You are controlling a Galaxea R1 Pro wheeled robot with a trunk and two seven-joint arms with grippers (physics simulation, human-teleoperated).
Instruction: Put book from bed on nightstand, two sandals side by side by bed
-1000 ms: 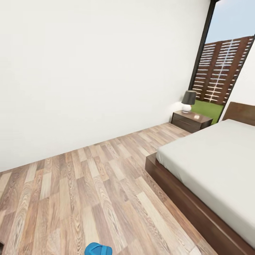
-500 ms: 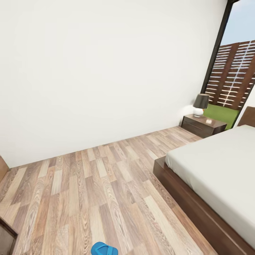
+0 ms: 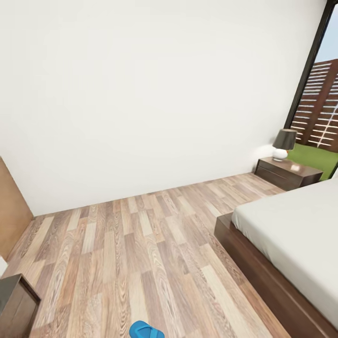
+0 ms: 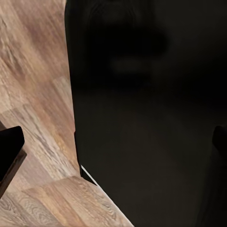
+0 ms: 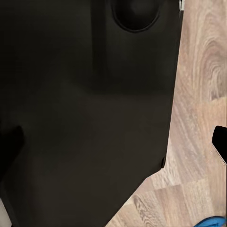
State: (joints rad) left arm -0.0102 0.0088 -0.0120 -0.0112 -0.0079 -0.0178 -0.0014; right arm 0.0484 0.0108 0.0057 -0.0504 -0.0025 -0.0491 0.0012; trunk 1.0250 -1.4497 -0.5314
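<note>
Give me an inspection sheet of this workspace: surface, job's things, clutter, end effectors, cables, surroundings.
Surface: wood-plank floor.
Job's things: one blue sandal on the floor at the head view's bottom edge, partly cut off; its blue also shows in a corner of the right wrist view. Bed at right with a bare grey mattress where visible. Nightstand beyond it by the window. Book: nothing seen. Second sandal: nothing seen.
Clutter: a lamp with a dark shade and a small pale object stand on the nightstand.
End effectors: both wrist views are mostly dark robot body; open or shut cannot be told.
Cables: nothing seen.
Surroundings: white wall, black-framed window with slatted fence, dark cabinet at lower left.
</note>
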